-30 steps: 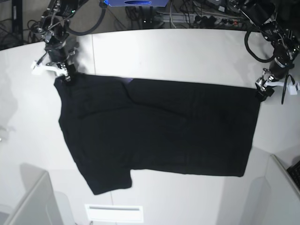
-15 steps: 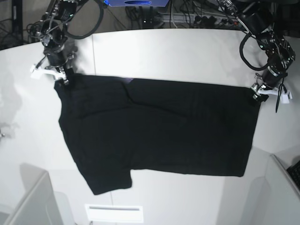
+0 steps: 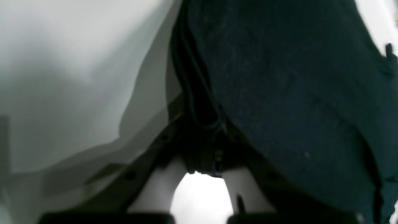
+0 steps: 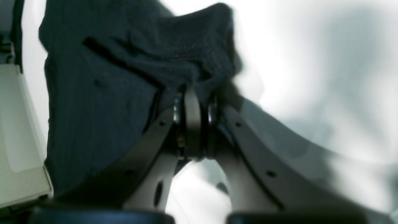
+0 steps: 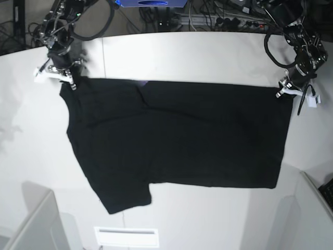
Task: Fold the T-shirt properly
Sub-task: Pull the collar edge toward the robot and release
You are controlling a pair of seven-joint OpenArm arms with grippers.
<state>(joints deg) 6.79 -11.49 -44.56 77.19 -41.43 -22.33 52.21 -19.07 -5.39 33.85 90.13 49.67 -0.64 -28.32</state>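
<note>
My black T-shirt [image 5: 177, 138] lies spread across the white counter [image 5: 197, 57], one sleeve reaching toward the near edge. My left claw [image 5: 285, 92] is clamped tight on the shirt's far corner at the right of the base view, and my right claw [image 4: 194, 102] is pinched closed on a bunched fold at the opposite far corner

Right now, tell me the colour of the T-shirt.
Plain black T-shirt; the base view shows it best.
</note>
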